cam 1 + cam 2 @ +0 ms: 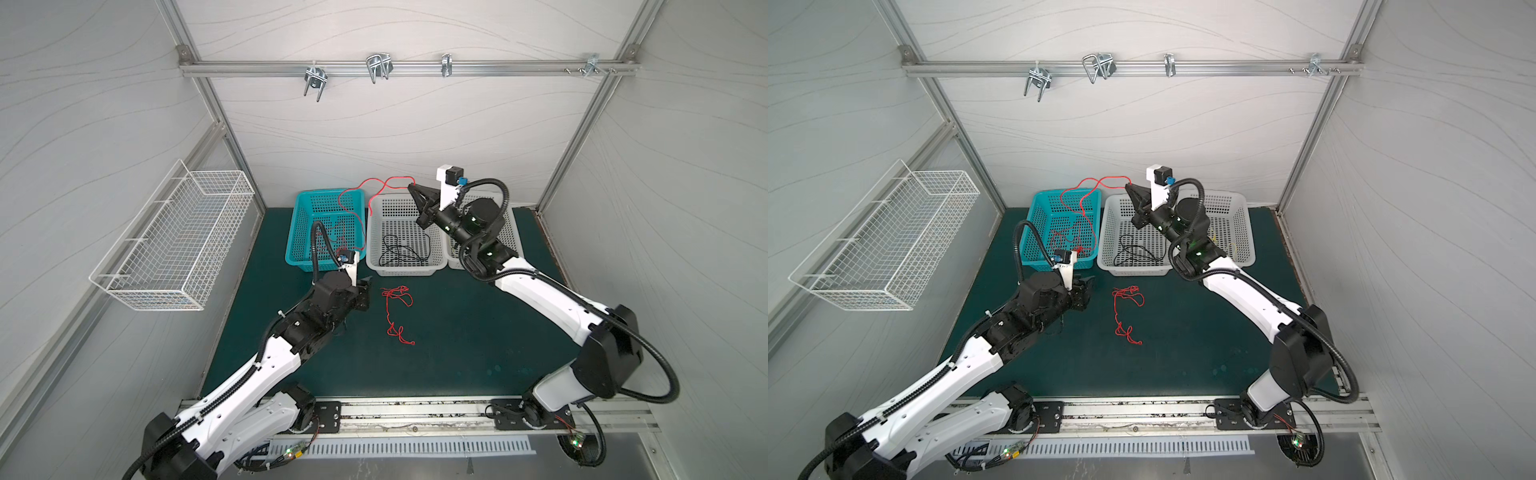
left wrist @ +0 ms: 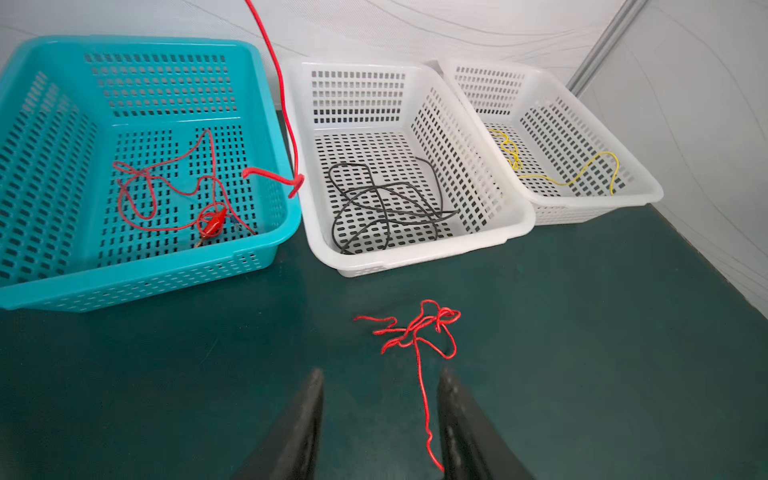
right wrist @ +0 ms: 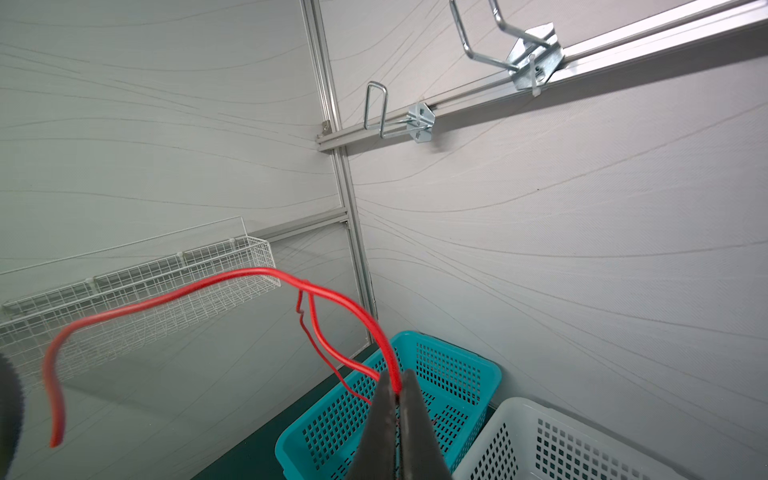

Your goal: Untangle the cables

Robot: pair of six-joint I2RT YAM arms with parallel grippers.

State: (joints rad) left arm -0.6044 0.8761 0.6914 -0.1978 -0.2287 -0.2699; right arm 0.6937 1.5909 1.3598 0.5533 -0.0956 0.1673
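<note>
Closest in, in the left wrist view, the left pincer has its two black fingers standing apart, low over the green bench. The thin tail of the loose red cable runs right between them, though whether it touches a finger I can't tell.

That loose red cable is string-thin, knotted into a small snarl at one end. It lies on the bench in front of the middle white basket. Its long axis runs from the snarl, nearest the basket row, out toward the arm bases, with a second little tangle near the far tip.

Up high, the right pincer is pressed together on the hanging red cable, above the back of the middle white basket. From the grip the cable arcs up and loops over, then drops to the teal basket's rim on the side facing its white neighbour.

Inside the teal basket, the coiled red cable sprawls over the perforated floor, with a small red alligator clip at the near end.

In the white basket touching the teal one, the black cable lies in loose loops. One basket further along, the yellow cable curves across the bottom.
</note>
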